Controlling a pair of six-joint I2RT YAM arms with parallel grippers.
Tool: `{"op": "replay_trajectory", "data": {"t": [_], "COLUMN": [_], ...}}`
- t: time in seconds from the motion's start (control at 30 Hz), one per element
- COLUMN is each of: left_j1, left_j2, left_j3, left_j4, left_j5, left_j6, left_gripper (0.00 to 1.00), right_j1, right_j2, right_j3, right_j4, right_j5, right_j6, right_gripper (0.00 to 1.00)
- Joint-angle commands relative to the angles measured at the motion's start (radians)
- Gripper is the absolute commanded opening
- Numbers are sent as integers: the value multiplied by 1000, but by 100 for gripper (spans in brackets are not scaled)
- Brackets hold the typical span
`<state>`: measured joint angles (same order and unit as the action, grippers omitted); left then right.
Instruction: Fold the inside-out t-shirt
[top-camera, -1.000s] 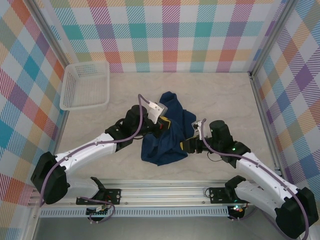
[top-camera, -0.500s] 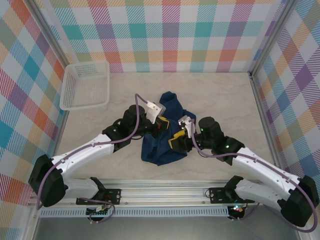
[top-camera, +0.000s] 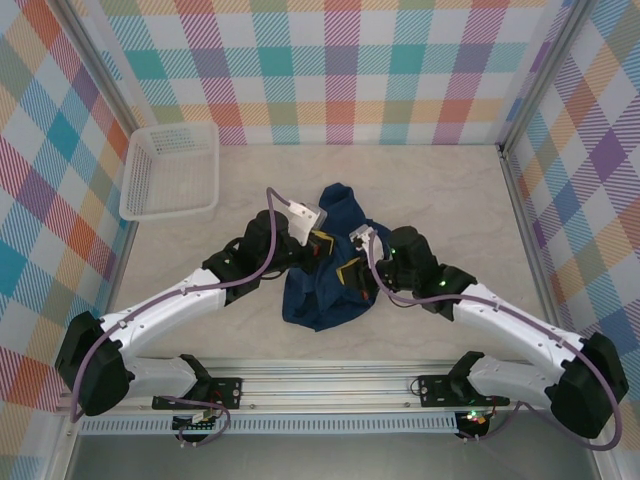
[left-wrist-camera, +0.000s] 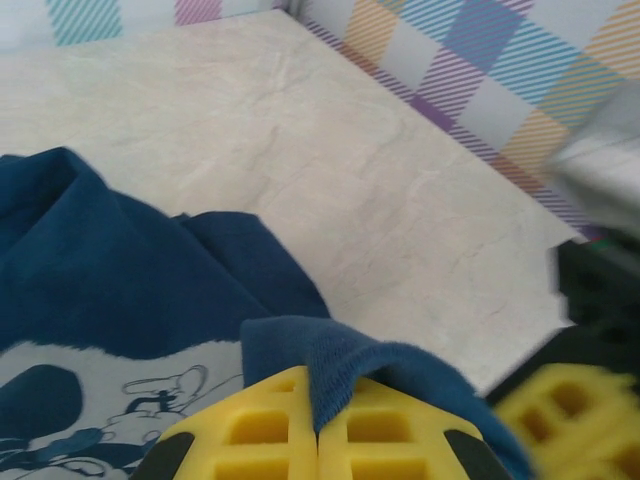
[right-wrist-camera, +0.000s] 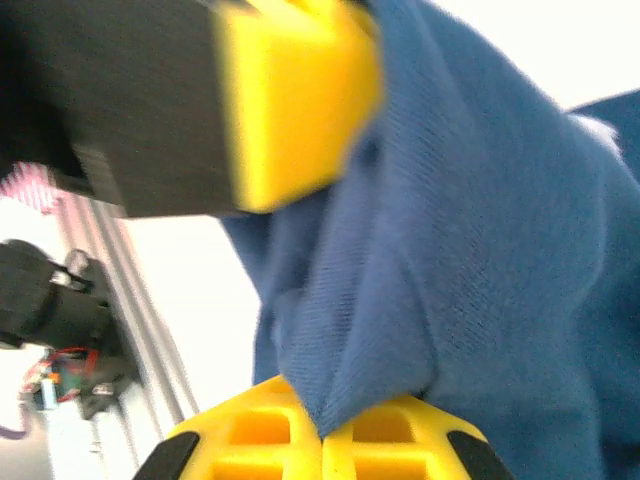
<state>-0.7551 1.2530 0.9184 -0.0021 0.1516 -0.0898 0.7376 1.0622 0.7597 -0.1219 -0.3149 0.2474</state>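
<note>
Table of pale marbled surface carries one crumpled heap at the centre of the top view: the navy t-shirt. A white mesh basket stands well apart at the upper left.

The t-shirt lies bunched. Its long axis runs from the upper middle of the frame down toward the lower middle, leaning slightly left at the bottom. A narrow peak points up the frame and the broader mass sits low. Which end is the collar and which the hem I cannot tell. A pale cartoon print shows at the lower left of the left wrist view, so some of the chest faces up there.

Both arms reach in from the two sides and meet over the middle of the heap. The left pincer sits just above and left of the right pincer, the two very near each other.

From the left wrist, the left pincer has its yellow pads pressed together on a rolled navy edge. From the right wrist, the right pincer likewise pinches a raised ridge of cloth.

Since the two holds sit so close, most of the cloth lies below them in the top view. My guess is the next move depends on drawing them apart across that long axis to open the garment out.
</note>
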Motion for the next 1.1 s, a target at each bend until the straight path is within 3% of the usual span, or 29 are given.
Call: {"op": "replay_trajectory", "data": {"t": [0.0,0.17,0.37,0.63,0.77,0.9,1.07], "left_j1": [19,25,25,21,-23,-87,-99], "left_j2": [24,3,-60,-153,-121,-69,-9], "left_j3": [10,6,-26,-119,-124,-128,-120], "left_j4": [-33,-40,-68,-64,-88,-68,-75], "left_j5": [-95,-107,-60,118,206,280,210], "left_j6": [-17,-30,-40,-138,-160,-164,-181], "left_gripper": [2,18,40,51,50,41,31], "right_j1": [-55,-159,-273,-339,-341,-344,-343], "right_j2": [-57,-82,-98,-87,-80,-85,-91], "right_j3": [66,43,-69,-138,-144,-145,-146], "right_j4": [12,13,190,283,297,294,289], "right_j5": [-176,-271,-433,-492,-479,-462,-457], "right_j6": [46,71,150,170,176,177,179], "right_gripper": [0,0,0,0,0,0,0]}}
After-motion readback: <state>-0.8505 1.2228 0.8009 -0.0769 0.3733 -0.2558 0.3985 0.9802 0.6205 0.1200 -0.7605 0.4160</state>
